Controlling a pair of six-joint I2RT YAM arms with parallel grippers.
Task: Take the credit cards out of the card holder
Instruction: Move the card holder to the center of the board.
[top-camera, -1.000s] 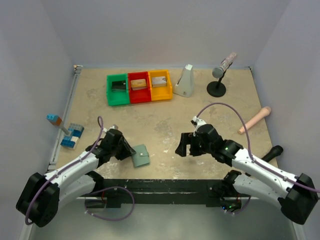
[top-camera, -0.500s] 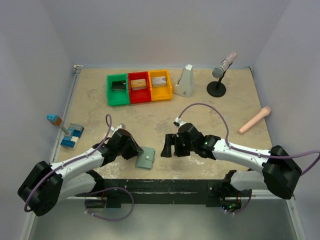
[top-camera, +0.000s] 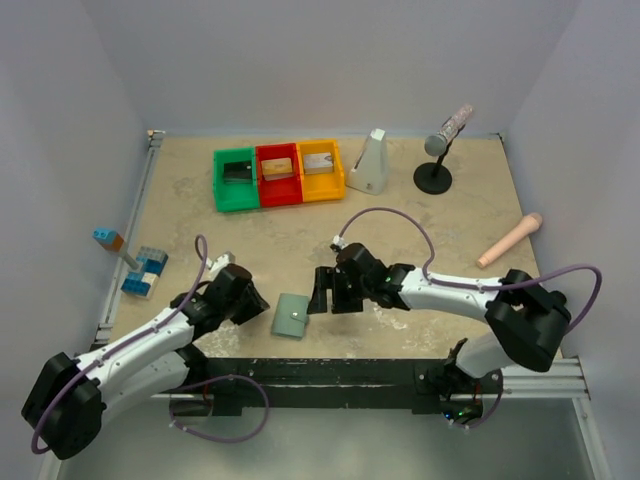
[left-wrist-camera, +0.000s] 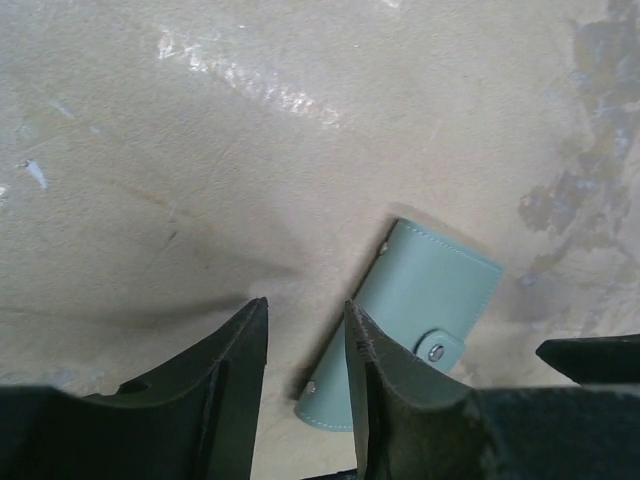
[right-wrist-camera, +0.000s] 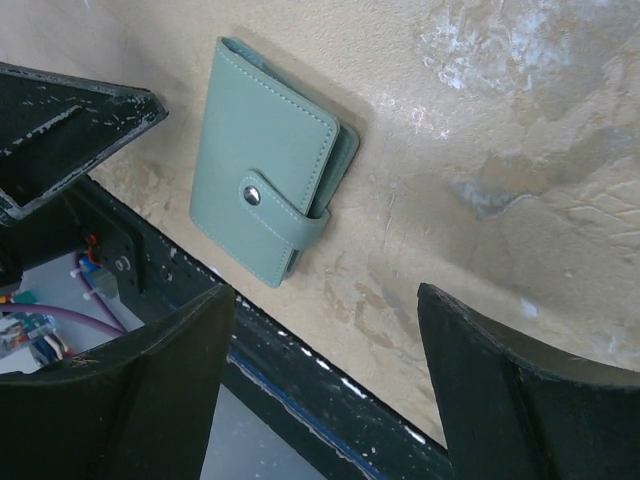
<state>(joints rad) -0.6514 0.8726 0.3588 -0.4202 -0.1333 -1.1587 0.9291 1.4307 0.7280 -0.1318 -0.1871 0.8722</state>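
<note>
The card holder (top-camera: 291, 316) is a grey-green wallet lying flat near the table's front edge, folded shut with its snap tab fastened. It also shows in the left wrist view (left-wrist-camera: 425, 300) and the right wrist view (right-wrist-camera: 265, 210). No credit cards show at the wallet. My left gripper (top-camera: 250, 300) sits just left of it, jaws a narrow gap apart and empty (left-wrist-camera: 306, 312); its right finger overlaps the wallet's near corner in that view. My right gripper (top-camera: 322, 292) hovers just right of the wallet, wide open and empty (right-wrist-camera: 325, 300).
A green bin (top-camera: 221, 186) with a flat black piece, a red bin (top-camera: 277, 190) with a tan card and a yellow bin (top-camera: 319, 186) with a silver-grey card stand at the back. Blue bricks (top-camera: 146, 270) lie left; a microphone (top-camera: 438, 150) and pink cylinder (top-camera: 510, 240) are right. A black rail (top-camera: 330, 370) borders the front.
The wallet has slid right and nearer the front edge. My left gripper has drawn back left from it. My right gripper has moved left, close to the wallet.
</note>
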